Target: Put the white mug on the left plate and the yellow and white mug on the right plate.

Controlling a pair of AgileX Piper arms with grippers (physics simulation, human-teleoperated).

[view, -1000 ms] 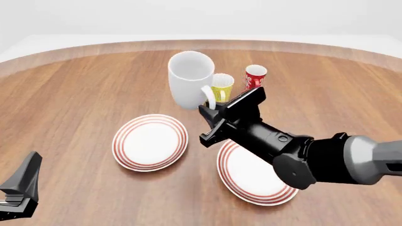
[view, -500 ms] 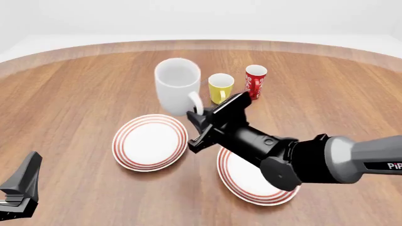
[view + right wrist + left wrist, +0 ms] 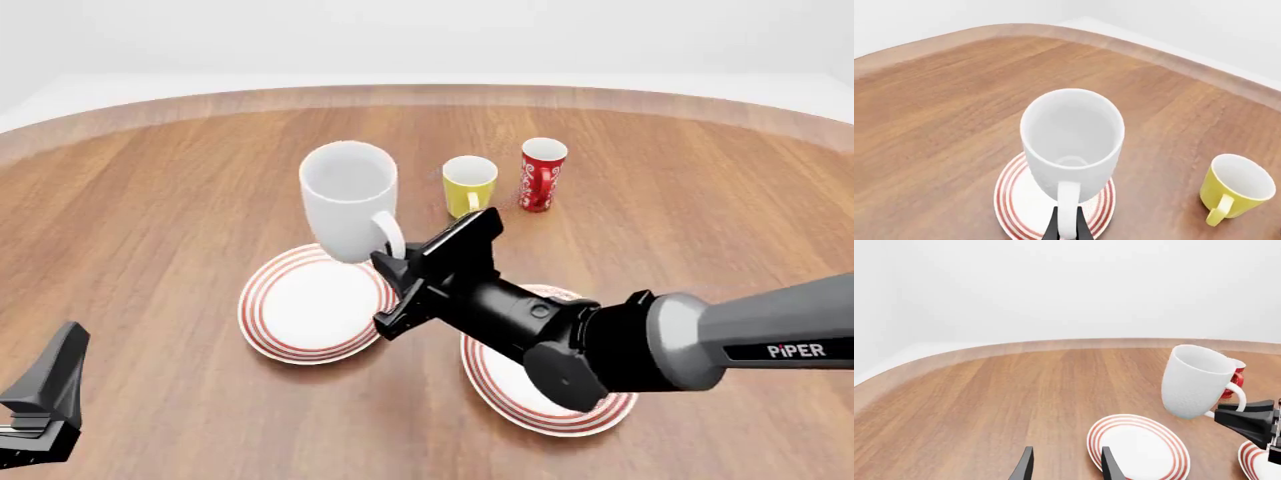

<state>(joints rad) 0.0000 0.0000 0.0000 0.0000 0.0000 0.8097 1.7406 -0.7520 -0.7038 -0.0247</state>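
Note:
My right gripper (image 3: 390, 262) is shut on the handle of the white mug (image 3: 348, 200) and holds it in the air, tilted, over the far right edge of the left plate (image 3: 287, 315). The right wrist view shows the mug (image 3: 1071, 137) above that plate (image 3: 1009, 207), its handle between the fingers. The yellow and white mug (image 3: 469, 185) stands upright on the table, also in the right wrist view (image 3: 1236, 191). The right plate (image 3: 497, 395) lies under my right arm. My left gripper (image 3: 1064, 467) is open and empty, low at the near left.
A slim red cup (image 3: 541, 174) with white markings stands right of the yellow mug. The round wooden table's (image 3: 160, 190) far rim curves behind the mugs. In the left wrist view the white mug (image 3: 1195, 381) and left plate (image 3: 1137, 450) lie ahead.
My right gripper has carried the white mug to the left and nearer, from beside the yellow mug to over the left plate's edge. The left arm has not moved.

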